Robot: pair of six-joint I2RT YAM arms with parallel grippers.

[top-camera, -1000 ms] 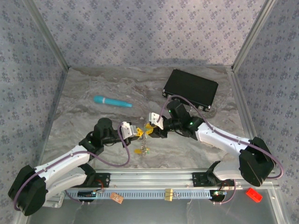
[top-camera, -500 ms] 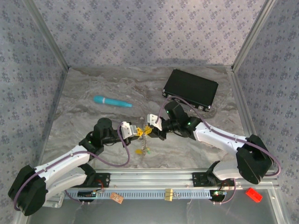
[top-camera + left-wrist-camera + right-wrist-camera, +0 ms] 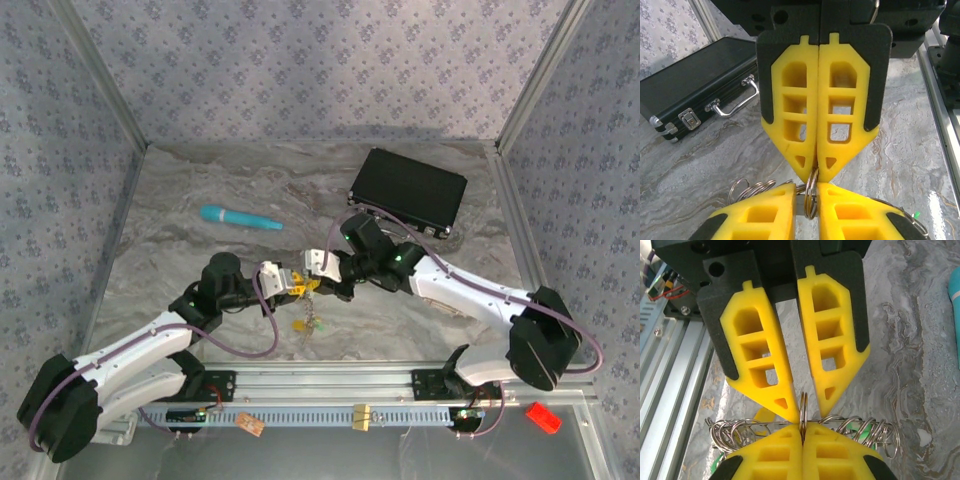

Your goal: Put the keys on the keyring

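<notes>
Table [image 3: 200,265]: grey marbled top.
Left gripper [image 3: 299,288]: jaws a narrow gap apart, one tip on either side of the keyring [image 3: 811,200]. The right wrist view shows a clear gap between one tip and the wire.
Right gripper [image 3: 314,285]: jaws closed tip to tip, pinching the keyring wire between them.
Gripper relation: facing each other, tips almost touching, over the middle of the table towards its near edge.
Keyring: thin silvery wire ring standing on edge, clamped by the right gripper and passing through the left gripper's gap.
Small rings [image 3: 867,432]: a row of silvery loops strung close together, spread to both sides of the right gripper's tips.
Keys [image 3: 300,322]: small cluster with yellow and green heads, just below the meeting grippers in the top view. Whether they hang free or rest on the table cannot be told.
Case [image 3: 408,190]: black, shut, with silver latches and handle; far right, well apart from the grippers.
Microphone [image 3: 240,217]: teal, lying flat at the far left, well apart from the keys.
</notes>
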